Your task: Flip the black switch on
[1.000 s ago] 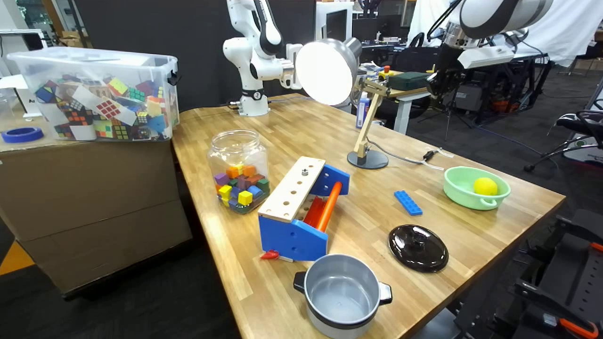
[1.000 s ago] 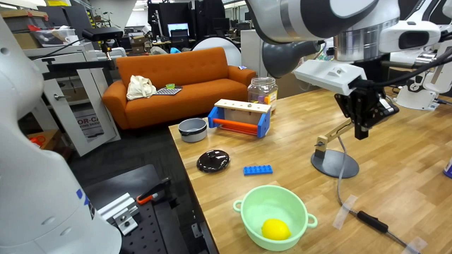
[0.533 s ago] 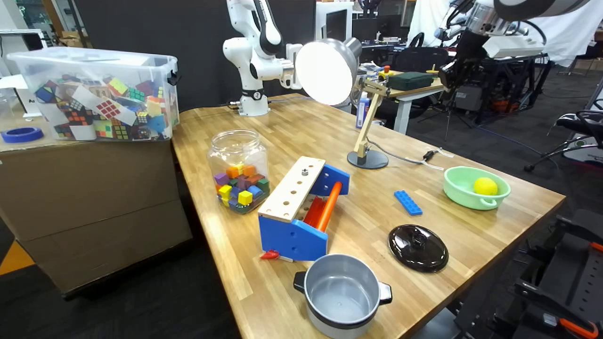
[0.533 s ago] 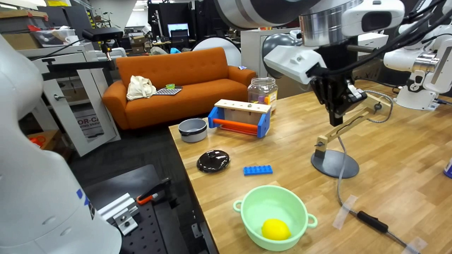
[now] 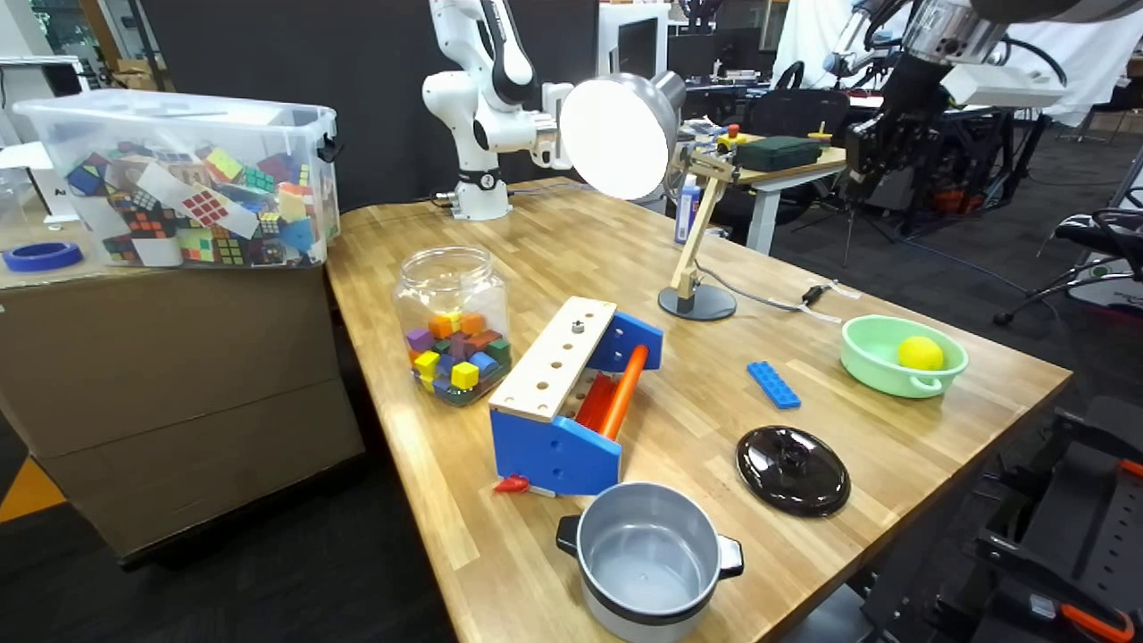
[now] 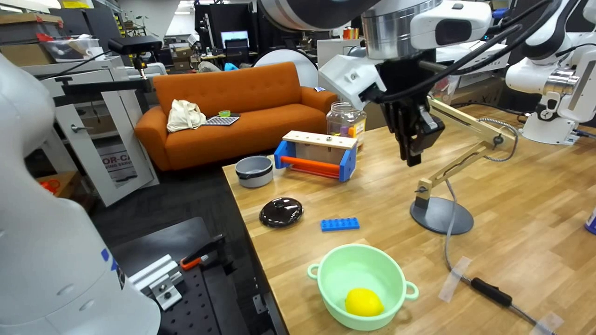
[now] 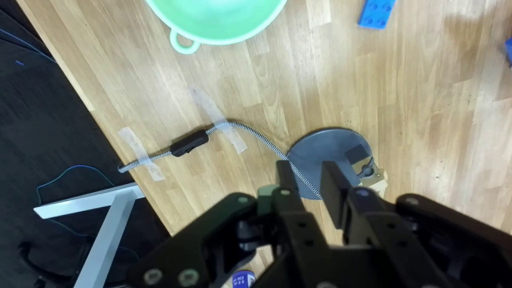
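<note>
black two-fingered gripper (image 7: 310, 172) up in the air, small black oblong switch (image 7: 189, 143) down on the pale wooden table (image 7: 420, 120)

here are the fingers (image 7: 334, 178), standing parted with a clear gap between; in the wrist view the switch lies to their left, well apart, strung on a thin black-and-white woven cord (image 7: 260, 137); a strip of translucent tape (image 7: 209, 108) crosses that cord on each side of it; the cord runs right, over the round dark grey lamp base (image 7: 326, 148); and in an exterior view, there's the switch at near right, the round mint-green bowl (image 6: 361, 267) to its left, a yellow lemon (image 6: 364, 302) inside
</note>
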{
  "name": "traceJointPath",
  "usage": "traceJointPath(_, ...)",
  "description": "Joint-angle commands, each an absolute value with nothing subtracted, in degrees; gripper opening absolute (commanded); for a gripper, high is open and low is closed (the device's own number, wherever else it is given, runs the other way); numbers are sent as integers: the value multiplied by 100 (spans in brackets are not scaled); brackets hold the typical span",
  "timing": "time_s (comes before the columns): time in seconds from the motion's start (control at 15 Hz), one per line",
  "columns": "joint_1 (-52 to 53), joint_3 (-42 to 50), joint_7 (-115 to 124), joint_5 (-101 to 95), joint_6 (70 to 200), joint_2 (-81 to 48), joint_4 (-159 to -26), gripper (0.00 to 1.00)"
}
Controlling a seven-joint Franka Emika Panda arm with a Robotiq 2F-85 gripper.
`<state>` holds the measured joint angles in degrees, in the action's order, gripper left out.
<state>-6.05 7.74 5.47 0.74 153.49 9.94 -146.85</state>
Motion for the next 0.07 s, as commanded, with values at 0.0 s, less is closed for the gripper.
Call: traceJointPath(0.0,-663,714,533,92,15336,997,-14679,29)
